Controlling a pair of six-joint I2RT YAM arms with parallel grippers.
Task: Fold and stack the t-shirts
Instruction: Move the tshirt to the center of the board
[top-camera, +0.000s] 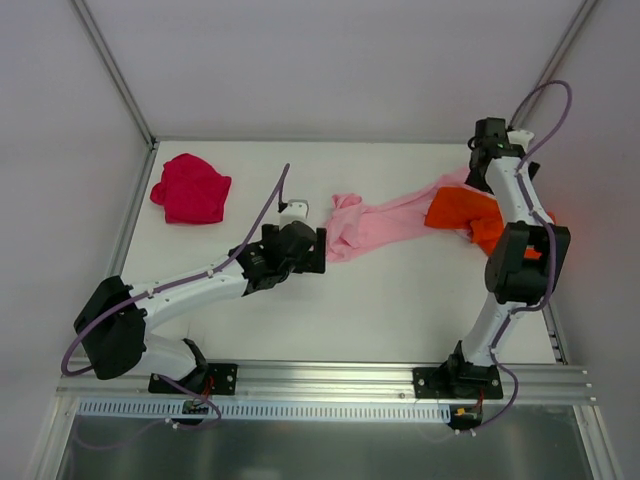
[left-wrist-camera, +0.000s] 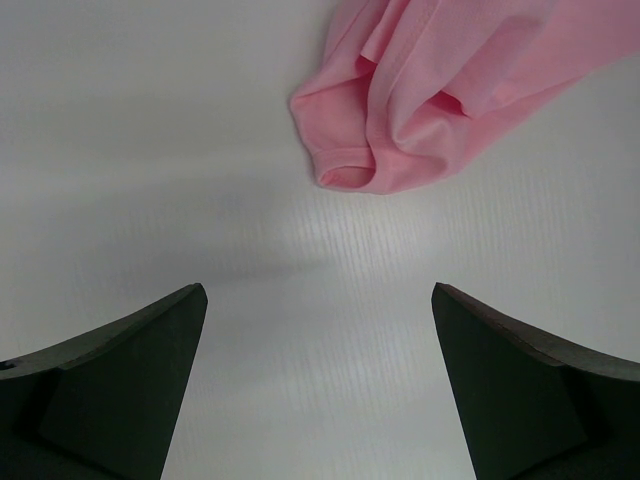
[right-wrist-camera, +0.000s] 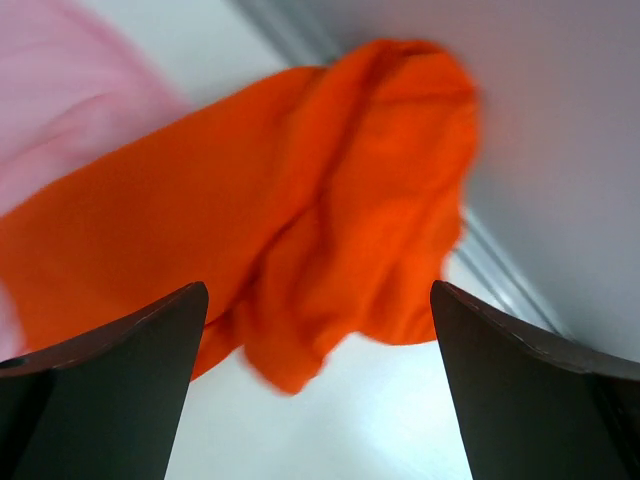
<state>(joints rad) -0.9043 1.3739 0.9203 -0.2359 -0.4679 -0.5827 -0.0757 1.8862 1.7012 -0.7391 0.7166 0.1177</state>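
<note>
Right arm (top-camera: 520, 262) over orange t-shirt (top-camera: 455, 210)

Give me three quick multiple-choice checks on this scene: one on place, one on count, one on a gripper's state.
1. Where is the red t-shirt? A far left of the table; B table centre; C near right edge.
2. How many t-shirts are in view? A two; B three; C four.
3. The left gripper is: A shut on cloth; B open, empty; C shut, empty.
Key: A, it lies folded alone at far left. B, red, pink t-shirt and orange t-shirt. B, its jaws stand wide apart over bare table.
</note>
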